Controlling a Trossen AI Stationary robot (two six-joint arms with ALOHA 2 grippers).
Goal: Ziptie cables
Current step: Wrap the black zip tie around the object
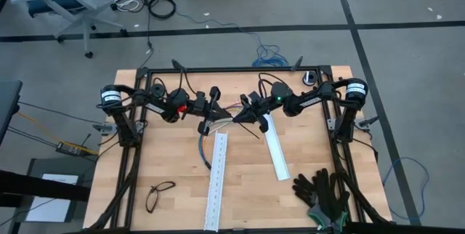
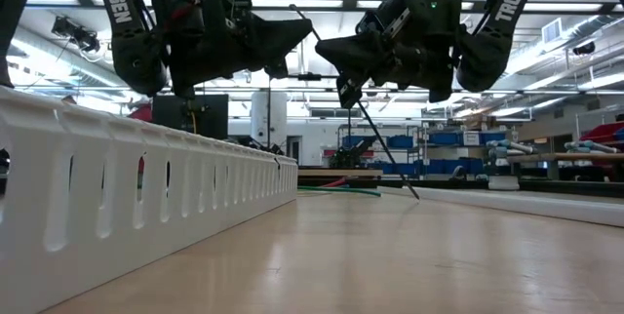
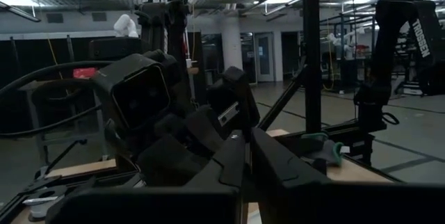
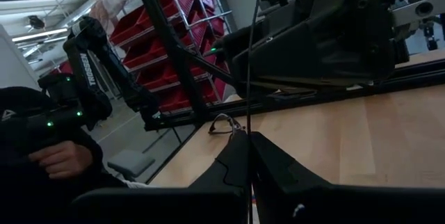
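Observation:
The cables [image 1: 205,147] lie on the table as a curved blue-sheathed bundle, with thin coloured wires fanning out toward the far side under both grippers. The low view shows the green and red wires [image 2: 336,190] flat on the wood. A thin black ziptie [image 2: 382,146] slants down from my right gripper [image 2: 343,88], and its lower tip is near the table. My right gripper [image 4: 248,156] is shut on the ziptie. My left gripper [image 3: 245,156] is shut and hovers just left of the right one, above the cables. The ziptie's upper end runs past its fingertips [image 2: 308,25]. My right gripper pinches the ziptie's strap [image 4: 248,137] between its two shut fingers, partway along its length. The fingers lie across the strap. The strap is lifted, slanting, with one end above the fingers and the other hanging toward the table. My left gripper: I cannot tell whether it touches the ziptie's upper end.
A white perforated rail and a plain white strip lie on the table, the rail near the middle and the strip to its right. Glasses [image 1: 160,194] sit near the left front, dark gloves [image 1: 323,194] at the right front. A person's hand [image 4: 62,158] shows beyond the table.

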